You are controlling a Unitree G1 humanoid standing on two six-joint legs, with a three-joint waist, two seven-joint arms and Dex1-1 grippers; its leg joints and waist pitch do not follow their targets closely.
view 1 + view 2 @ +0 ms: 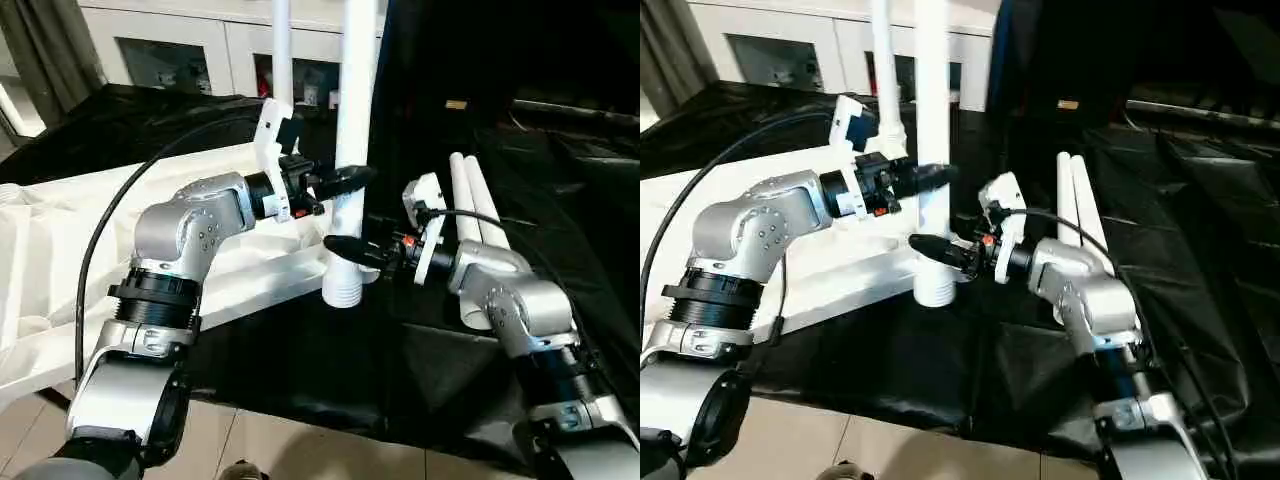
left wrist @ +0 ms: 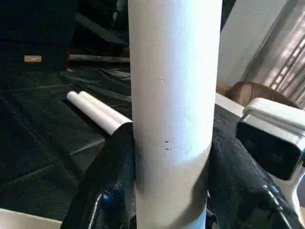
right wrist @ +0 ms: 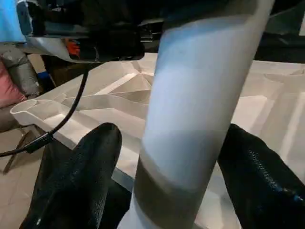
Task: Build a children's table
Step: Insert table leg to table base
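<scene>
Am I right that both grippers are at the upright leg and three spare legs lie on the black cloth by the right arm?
Not quite: two spare legs lie on the black cloth by the right arm, not three, as the left eye view shows. The rest holds: the left gripper and right gripper are both at the upright leg.

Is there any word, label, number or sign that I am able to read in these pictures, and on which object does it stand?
No text can be read.
Small tan label on the black sheet-covered surface: too small and blurred to read.
Two tiny dark marks on the upright white tapered tube leg: specks, not letters.
Items behind the glass doors of the white cabinet: too blurred to read.
</scene>
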